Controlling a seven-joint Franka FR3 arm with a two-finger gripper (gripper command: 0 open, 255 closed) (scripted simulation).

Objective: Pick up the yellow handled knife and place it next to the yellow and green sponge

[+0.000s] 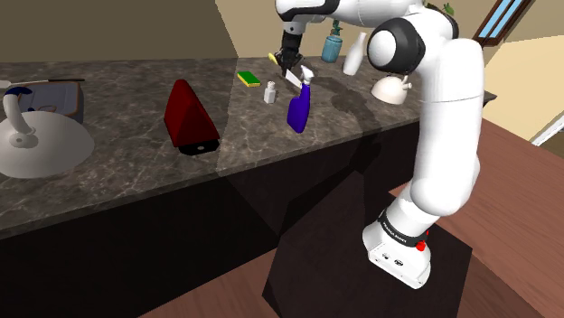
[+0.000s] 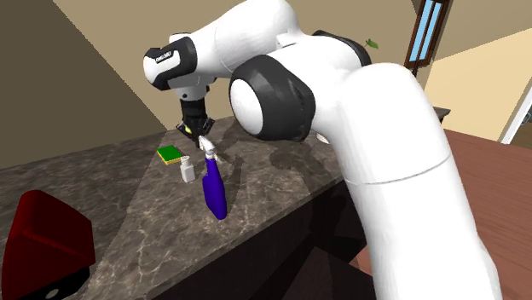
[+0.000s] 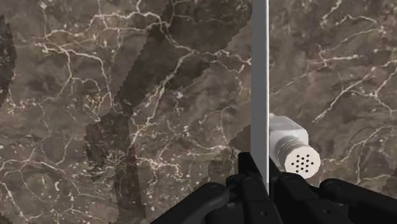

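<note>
Black fingers (image 3: 249,175) clasp the knife (image 3: 259,89), its thin flat grey blade crossing the veined dark marble worktop (image 3: 127,95). In the shoulder view's upper middle it hangs beside the rectangular yellow-green sponge (image 1: 249,79) and a perforated-top shaker (image 1: 269,91).

arm (image 1: 443,117) outstretched | pincer (image 3: 264,177) pointing down | clamped on knife (image 3: 259,76)

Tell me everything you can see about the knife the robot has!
The knife has a thin flat grey blade and a yellow handle. The black gripper is shut on it, holding it above the dark marbled counter, blade slanting downward. A small white shaker stands on the counter nearby.
</note>
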